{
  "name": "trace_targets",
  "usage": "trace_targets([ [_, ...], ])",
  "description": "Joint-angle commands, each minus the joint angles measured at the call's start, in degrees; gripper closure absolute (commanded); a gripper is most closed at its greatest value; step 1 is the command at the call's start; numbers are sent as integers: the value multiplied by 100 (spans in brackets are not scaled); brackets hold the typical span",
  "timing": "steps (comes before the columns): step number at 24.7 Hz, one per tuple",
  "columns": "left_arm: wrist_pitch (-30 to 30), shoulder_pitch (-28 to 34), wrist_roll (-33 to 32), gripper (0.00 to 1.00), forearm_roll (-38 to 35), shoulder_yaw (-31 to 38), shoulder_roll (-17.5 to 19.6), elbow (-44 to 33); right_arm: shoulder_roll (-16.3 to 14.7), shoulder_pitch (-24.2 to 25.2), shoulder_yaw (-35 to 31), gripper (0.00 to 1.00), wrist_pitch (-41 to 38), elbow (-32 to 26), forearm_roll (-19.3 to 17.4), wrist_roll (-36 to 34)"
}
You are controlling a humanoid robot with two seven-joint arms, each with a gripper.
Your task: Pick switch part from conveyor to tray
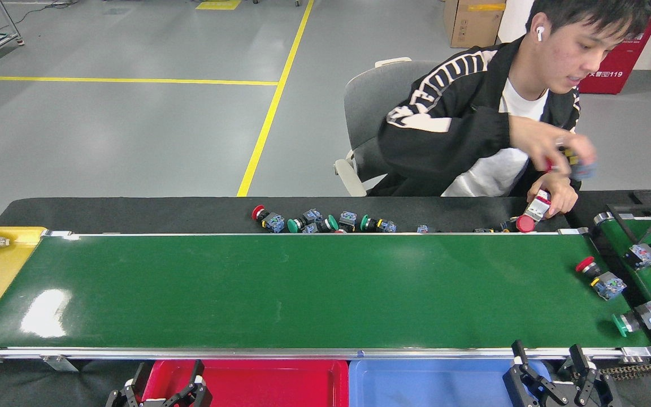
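The conveyor [280, 288] lies bare from nine o'clock through the centre to about two o'clock, open for a gripper from above. At three o'clock a red-capped switch part [599, 277] and a green-capped switch part [639, 319] crowd the belt's end, near each other. A row of loose switches [325, 221] lines the far rail at twelve o'clock. At one o'clock a person's hand [551, 198] rests beside the rail, blocking that corner.
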Motion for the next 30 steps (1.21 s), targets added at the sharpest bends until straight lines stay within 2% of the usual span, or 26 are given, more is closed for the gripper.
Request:
trace_targets([
  [1, -30, -49, 69, 0, -3, 23, 84, -76, -18, -24, -35, 0, 22, -79, -12, 30],
  [3, -39, 39, 438, 0, -3, -12, 242, -67, -18, -24, -35, 0, 22, -79, -12, 65],
  [10, -144, 109, 1018, 0, 24, -21, 225, -67, -27, -24, -62, 0, 66, -79, -21, 241],
  [15, -285, 109, 1053, 0, 24, -21, 286, -67, -62, -24, -475, 0, 58, -70, -21, 716],
  [20, -285, 83, 991, 0, 24, -21, 216, -67, -141, -51, -563, 0, 145, -26, -21, 725],
  [25, -285, 4, 482, 0, 24, -21, 242, -67, -150, -165, -563, 0, 268, 246, -21, 725],
  [30, -285, -93, 482, 0, 24, -21, 251, -67, -159, -525, -563, 0, 462, 554, -3, 733],
])
